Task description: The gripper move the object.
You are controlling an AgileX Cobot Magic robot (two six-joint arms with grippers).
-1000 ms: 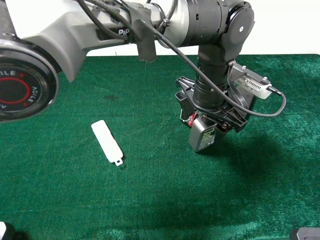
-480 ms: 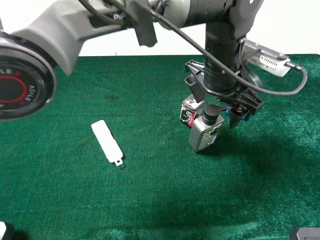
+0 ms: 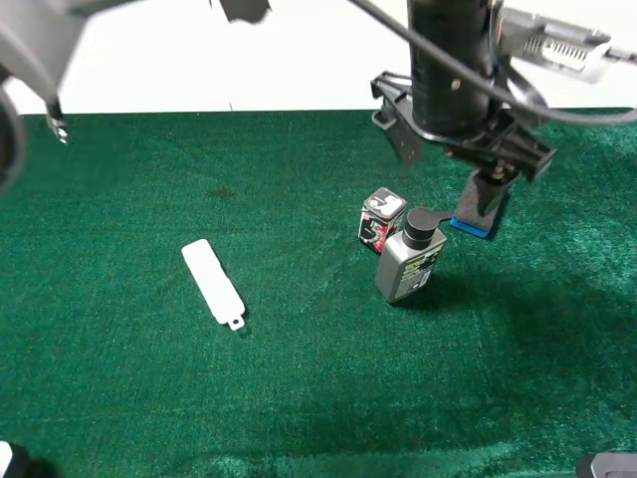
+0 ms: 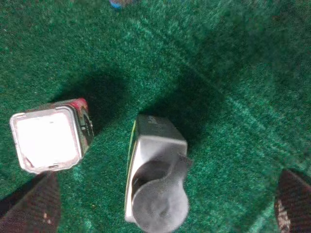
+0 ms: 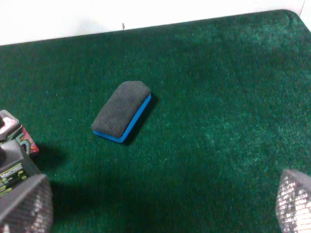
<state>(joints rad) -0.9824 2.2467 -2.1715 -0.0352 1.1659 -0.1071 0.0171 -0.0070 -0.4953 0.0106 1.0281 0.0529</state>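
The grey bottle [image 3: 408, 264] with a black pump cap and a green-and-black label stands upright on the green cloth, beside the tin. My left gripper [image 3: 463, 151] reaches across from the left and hangs open above the bottle, clear of it. In the left wrist view the bottle [image 4: 153, 170] sits below and between the spread fingertips [image 4: 34, 204] of the left gripper [image 4: 163, 206]. My right gripper [image 5: 158, 206] is open and empty. The bottle's edge [image 5: 12, 167] shows at the side of the right wrist view.
A small black-red-white tin [image 3: 380, 221] stands right beside the bottle, also in the left wrist view [image 4: 48, 136]. A black-and-blue eraser [image 5: 121, 111] lies behind the bottle, partly hidden by the gripper [image 3: 478, 217]. A flat white bar [image 3: 213, 282] lies to the left.
My left gripper was down around the bottle, has let go of it and has risen straight up. The bottle stays standing in the same spot.
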